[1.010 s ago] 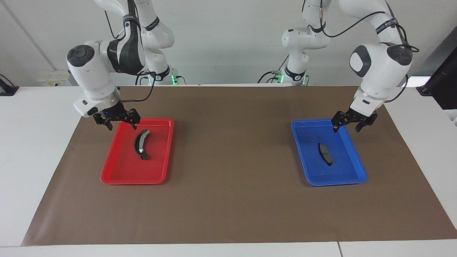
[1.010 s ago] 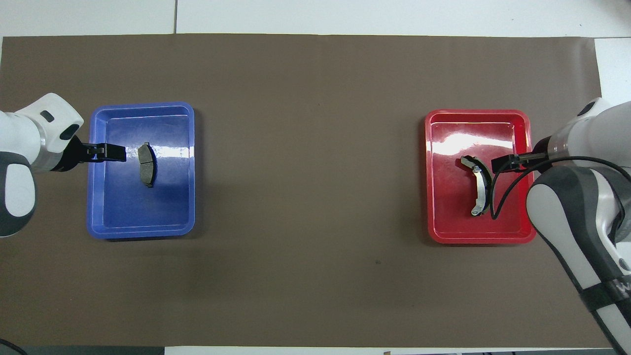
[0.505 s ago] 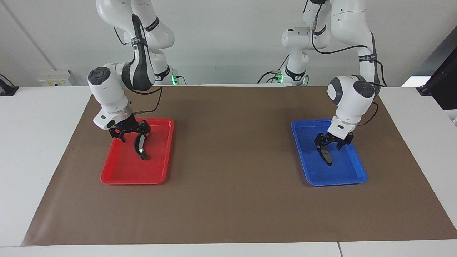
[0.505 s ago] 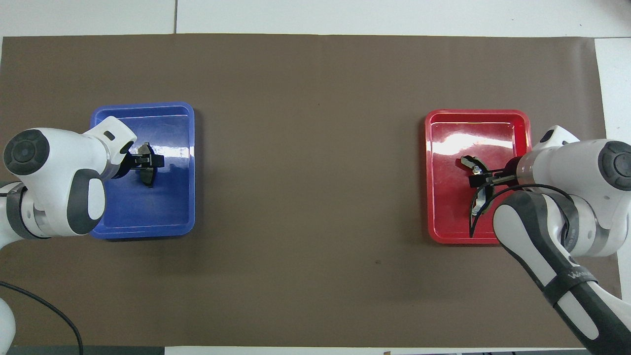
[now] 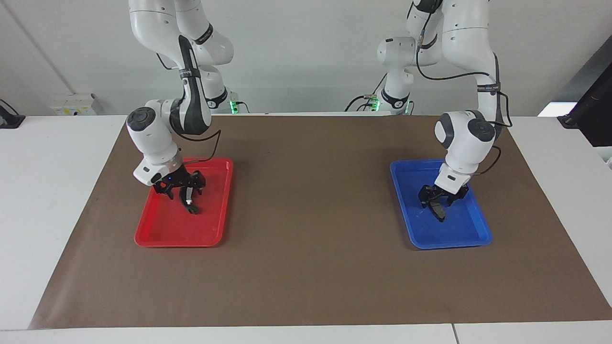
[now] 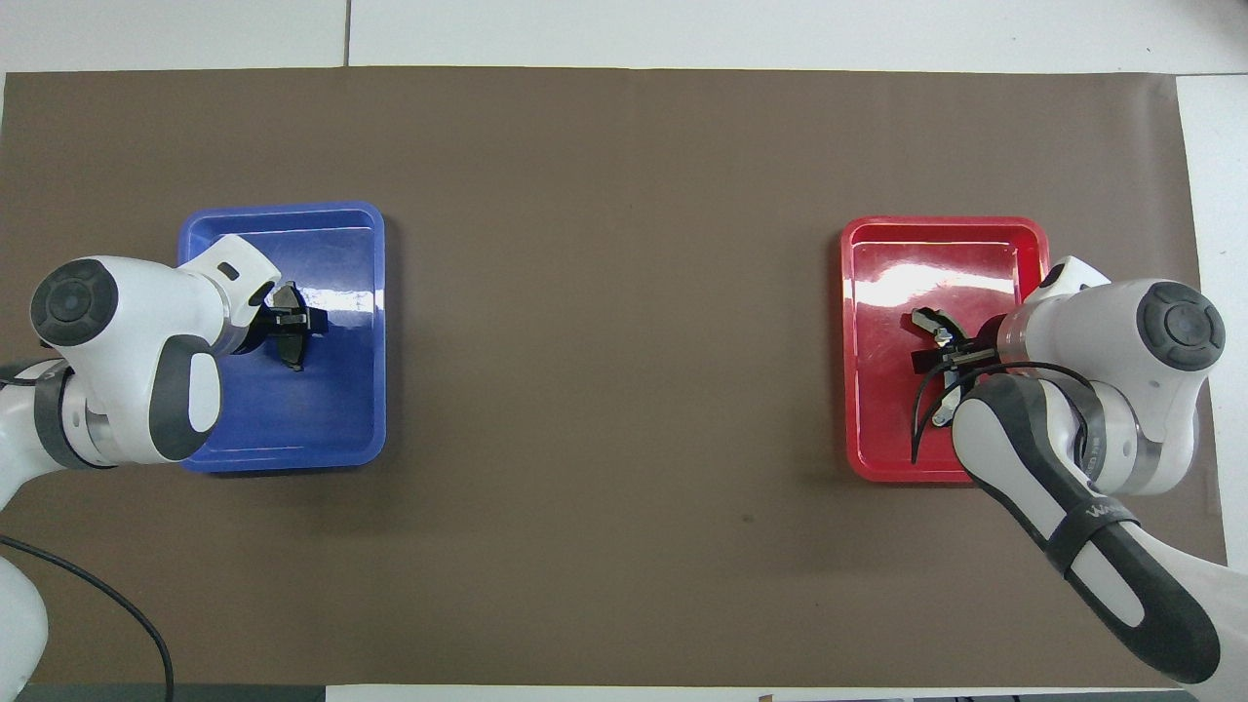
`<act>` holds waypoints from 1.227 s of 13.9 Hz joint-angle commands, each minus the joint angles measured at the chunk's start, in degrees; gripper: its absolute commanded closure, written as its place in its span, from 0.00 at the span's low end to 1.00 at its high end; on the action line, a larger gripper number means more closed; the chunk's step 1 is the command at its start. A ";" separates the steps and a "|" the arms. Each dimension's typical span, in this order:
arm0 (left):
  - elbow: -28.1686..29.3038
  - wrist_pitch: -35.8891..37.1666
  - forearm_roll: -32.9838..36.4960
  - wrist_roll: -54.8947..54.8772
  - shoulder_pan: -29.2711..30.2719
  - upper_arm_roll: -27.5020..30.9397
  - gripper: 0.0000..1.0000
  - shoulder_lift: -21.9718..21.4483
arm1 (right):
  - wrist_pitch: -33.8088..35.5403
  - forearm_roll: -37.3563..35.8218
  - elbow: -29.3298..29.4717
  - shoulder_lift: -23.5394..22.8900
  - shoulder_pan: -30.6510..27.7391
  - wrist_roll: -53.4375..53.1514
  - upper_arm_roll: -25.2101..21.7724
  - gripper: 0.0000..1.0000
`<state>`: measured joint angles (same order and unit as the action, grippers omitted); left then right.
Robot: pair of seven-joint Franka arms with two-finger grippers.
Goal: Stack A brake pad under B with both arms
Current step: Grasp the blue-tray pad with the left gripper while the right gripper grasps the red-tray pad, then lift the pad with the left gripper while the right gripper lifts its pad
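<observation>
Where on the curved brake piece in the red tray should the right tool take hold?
Grip B across its narrow width at mid-length, coming straight down from above. It lies flat in the red tray, long and crescent-curved, so the middle probably balances best and is slim enough for the fingers. The right tool is already over that part.

Two brake parts, each sitting in its own tray at either end of the table.

The A brake pad (image 5: 438, 210) is the short, stubby dark-grey one, lying flat in the blue tray (image 5: 471, 237) toward the left arm's end, mostly covered from above. B (image 5: 190, 204) is the long black crescent with silver-grey patches near its ends, lying flat in the red tray (image 5: 162, 236) toward the right arm's end, its middle hidden.
</observation>
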<state>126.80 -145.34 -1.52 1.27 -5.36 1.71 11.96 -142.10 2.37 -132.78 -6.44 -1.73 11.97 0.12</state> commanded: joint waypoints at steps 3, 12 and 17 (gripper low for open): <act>0.82 3.91 -0.15 0.40 -0.44 0.40 0.99 -3.07 | 1.65 1.32 -0.99 0.90 -0.91 2.97 0.14 0.00; -9.10 13.24 -0.15 10.82 -12.99 -0.12 0.99 -4.32 | 2.26 1.06 -2.04 1.25 -0.47 6.14 0.05 1.00; -17.79 9.90 0.99 28.22 -27.49 0.05 0.99 5.68 | 8.84 0.97 3.04 0.73 -0.55 -1.90 0.05 1.00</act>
<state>115.15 -135.32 -1.43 23.61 -28.68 0.70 11.62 -137.20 2.46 -132.40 -6.37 -1.91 14.25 -0.05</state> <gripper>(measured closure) 0.608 0.568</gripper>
